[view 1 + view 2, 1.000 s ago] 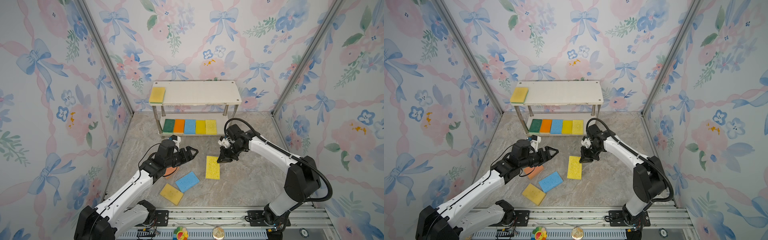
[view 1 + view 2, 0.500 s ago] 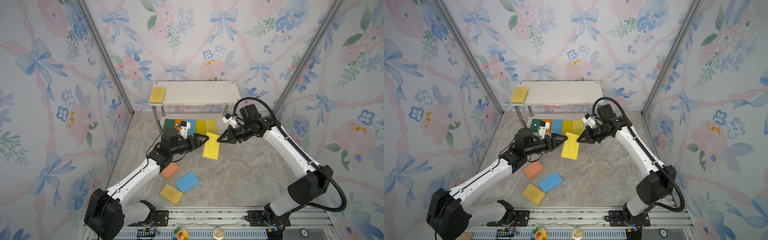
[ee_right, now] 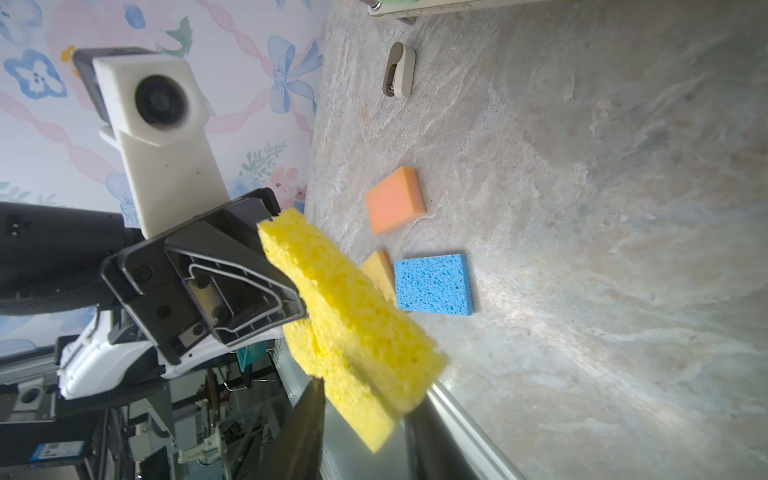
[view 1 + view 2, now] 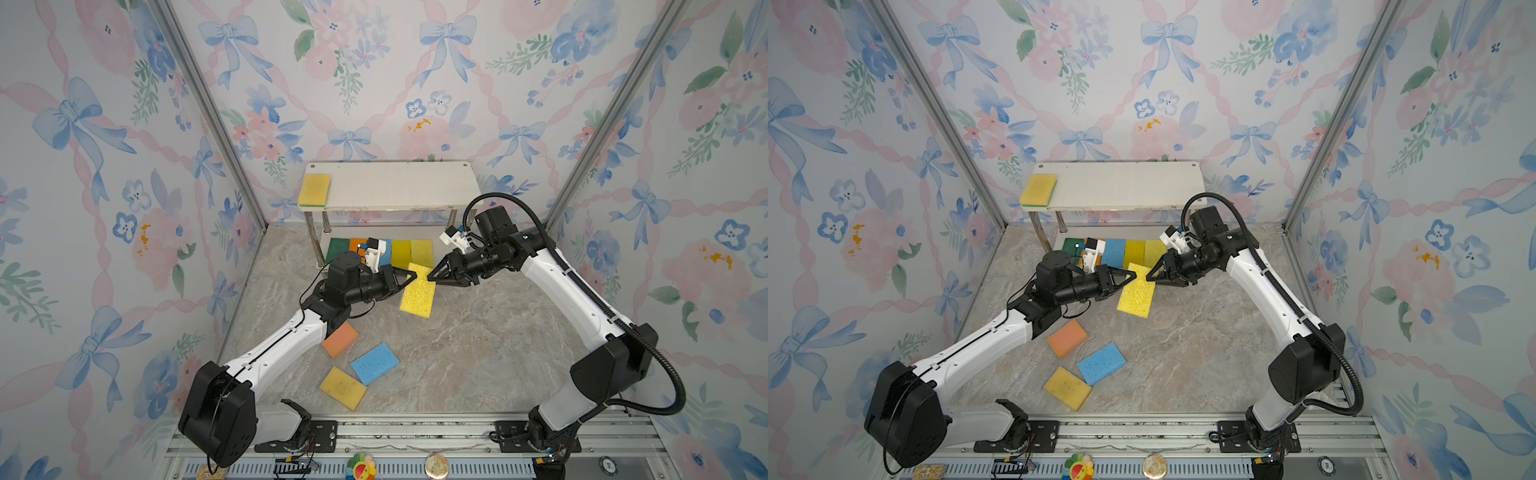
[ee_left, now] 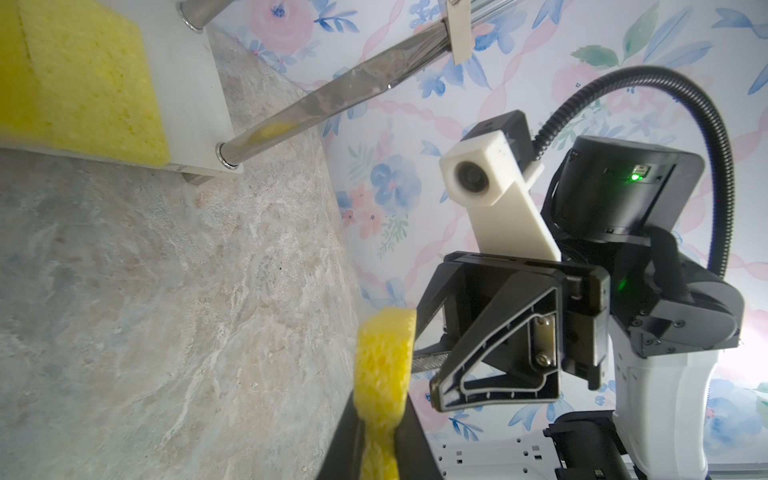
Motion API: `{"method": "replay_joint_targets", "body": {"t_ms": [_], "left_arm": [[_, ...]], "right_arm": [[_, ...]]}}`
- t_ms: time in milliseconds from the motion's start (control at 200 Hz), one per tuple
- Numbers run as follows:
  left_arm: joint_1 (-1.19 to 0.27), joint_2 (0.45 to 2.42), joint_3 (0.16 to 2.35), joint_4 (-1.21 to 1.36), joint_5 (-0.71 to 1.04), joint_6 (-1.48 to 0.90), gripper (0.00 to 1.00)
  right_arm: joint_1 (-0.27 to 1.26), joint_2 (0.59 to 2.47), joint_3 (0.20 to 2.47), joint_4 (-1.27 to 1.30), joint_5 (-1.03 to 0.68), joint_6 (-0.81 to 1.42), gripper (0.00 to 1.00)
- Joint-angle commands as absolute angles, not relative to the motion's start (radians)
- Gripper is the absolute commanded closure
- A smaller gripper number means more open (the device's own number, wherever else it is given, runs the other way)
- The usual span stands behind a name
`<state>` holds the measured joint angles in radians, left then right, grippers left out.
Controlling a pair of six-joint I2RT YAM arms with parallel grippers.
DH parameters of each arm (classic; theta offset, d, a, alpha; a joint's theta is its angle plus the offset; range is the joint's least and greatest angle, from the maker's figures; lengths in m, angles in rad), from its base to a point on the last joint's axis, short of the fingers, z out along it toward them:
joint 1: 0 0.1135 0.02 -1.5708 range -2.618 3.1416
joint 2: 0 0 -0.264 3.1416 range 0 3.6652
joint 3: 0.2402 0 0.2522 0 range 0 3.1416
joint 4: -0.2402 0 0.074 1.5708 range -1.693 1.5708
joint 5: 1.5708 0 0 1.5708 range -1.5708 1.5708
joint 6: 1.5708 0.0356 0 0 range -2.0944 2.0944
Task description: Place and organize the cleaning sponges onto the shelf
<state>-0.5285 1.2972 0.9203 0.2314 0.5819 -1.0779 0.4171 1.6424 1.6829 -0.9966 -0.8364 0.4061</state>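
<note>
You are passing a bright yellow sponge [image 4: 417, 296] from one arm to the other, in the air just in front of the shelf [image 4: 395, 206]. Your left gripper [image 4: 409, 276] is pinching the sponge's left edge hard (the foam is squashing thin between its fingers [image 5: 340, 457] in the left wrist view). Your right gripper [image 4: 432, 277] is sitting at the sponge's right corner with its jaws standing apart, so I think only the left one is holding it.

The lower board [image 5: 187, 83] is looking full, with five sponges lying side by side. The top board [image 4: 395, 185] is holding just one yellow sponge [image 4: 314, 190], at its left end. So next you are needing to move the right gripper down the sponge's right edge and grip it again. Then lift the left arm and lay this sponge flat beside that one. Three more are waiting on the floor near you: an orange sponge [image 4: 340, 338], a blue sponge [image 4: 375, 363] and a dull yellow sponge [image 4: 343, 387].
</note>
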Motion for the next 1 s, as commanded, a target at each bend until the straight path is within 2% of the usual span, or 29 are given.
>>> {"method": "replay_joint_targets", "body": {"t_ms": [0, 215, 410, 760, 995], "left_arm": [[-0.505, 1.297, 0.941, 0.260, 0.587, -1.075, 0.88], [-0.447, 1.271, 0.896, 0.366, 0.557, -1.179, 0.89], [-0.430, 1.275, 0.917, 0.367, 0.568, -1.186, 0.89], [-0.403, 1.248, 0.902, 0.367, 0.565, -1.190, 0.89], [-0.393, 1.226, 0.880, 0.367, 0.561, -1.196, 0.89]], "right_arm": [[0.402, 1.612, 1.647, -0.973, -0.861, 0.441, 0.54], [0.446, 1.484, 1.446, -0.714, -0.859, 0.618, 0.39], [0.499, 1.472, 1.431, -0.640, -0.821, 0.697, 0.38], [0.549, 1.506, 1.457, -0.628, -0.802, 0.709, 0.54], [0.571, 1.522, 1.467, -0.623, -0.779, 0.712, 0.58]]}}
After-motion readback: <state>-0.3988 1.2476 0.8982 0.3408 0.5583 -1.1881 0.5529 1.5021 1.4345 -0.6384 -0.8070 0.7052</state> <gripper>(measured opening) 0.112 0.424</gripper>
